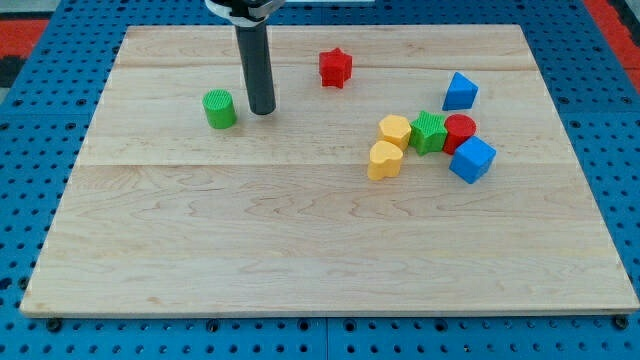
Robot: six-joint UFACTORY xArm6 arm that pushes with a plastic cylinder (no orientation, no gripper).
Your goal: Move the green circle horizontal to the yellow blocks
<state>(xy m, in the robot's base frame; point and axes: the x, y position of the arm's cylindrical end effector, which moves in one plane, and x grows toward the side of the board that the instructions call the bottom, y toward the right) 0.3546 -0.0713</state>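
The green circle (219, 109) stands on the wooden board (300, 240) at the upper left. My tip (262, 111) rests just to its right, a small gap apart. Two yellow blocks sit right of centre: a hexagon-like one (395, 131) and a heart-shaped one (384, 160) just below it, touching. A green star-like block (429, 132) sits against the upper yellow block's right side.
A red star (335, 67) lies near the top centre. A red cylinder (460, 131) and a blue cube (472, 159) crowd the green star's right. A blue triangular block (460, 91) sits above them. Blue pegboard surrounds the board.
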